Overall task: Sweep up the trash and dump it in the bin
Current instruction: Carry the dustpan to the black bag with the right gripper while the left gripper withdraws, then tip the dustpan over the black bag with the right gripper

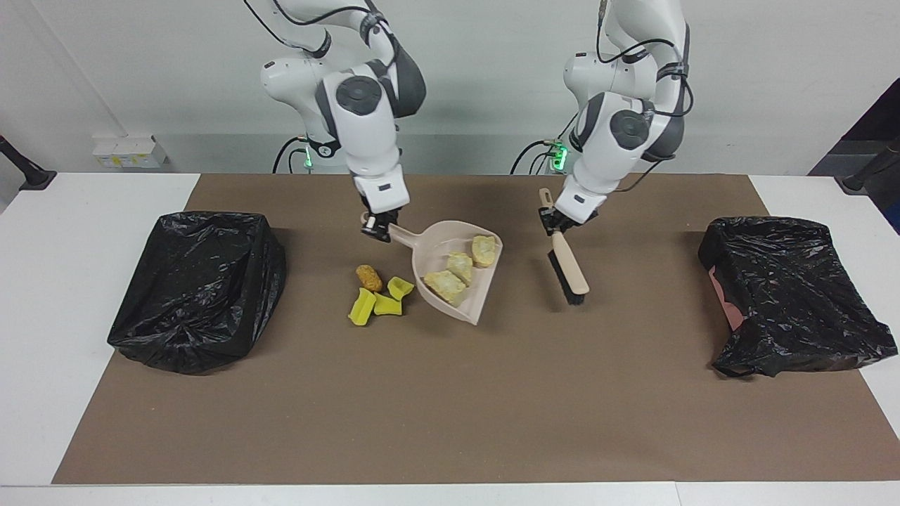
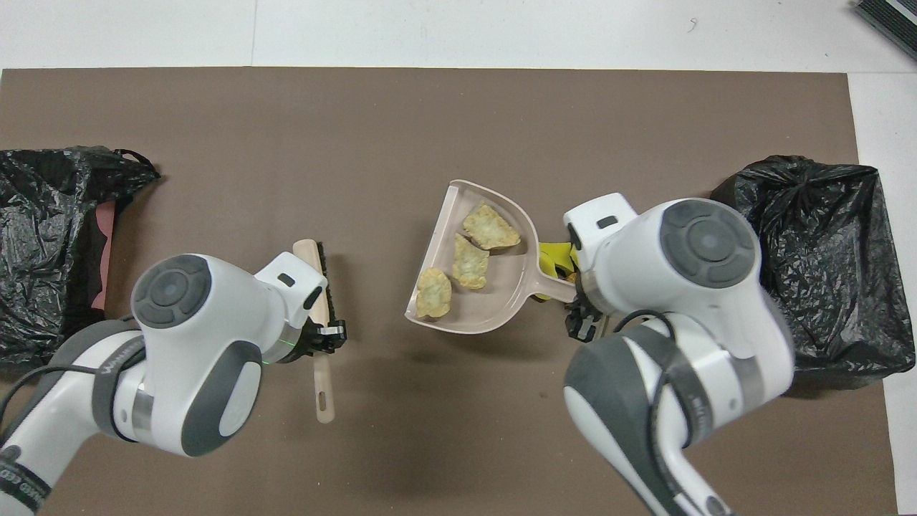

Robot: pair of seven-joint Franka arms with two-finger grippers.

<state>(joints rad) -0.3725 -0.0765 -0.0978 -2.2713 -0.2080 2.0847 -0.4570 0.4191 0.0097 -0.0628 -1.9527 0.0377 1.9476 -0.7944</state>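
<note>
My right gripper is shut on the handle of the beige dustpan, holding it off the mat beside the loose trash. Three pale beige chunks lie in the pan. Yellow sponge pieces and an orange-brown nugget lie on the mat under the pan's handle; from overhead only a bit of yellow sponge shows past the right arm. My left gripper is shut on the brush, which hangs tilted with its bristle end low, toward the left arm's end from the pan.
A black bag-lined bin stands at the right arm's end of the brown mat. A second black-bagged bin stands at the left arm's end. Both arms hang over the middle of the mat.
</note>
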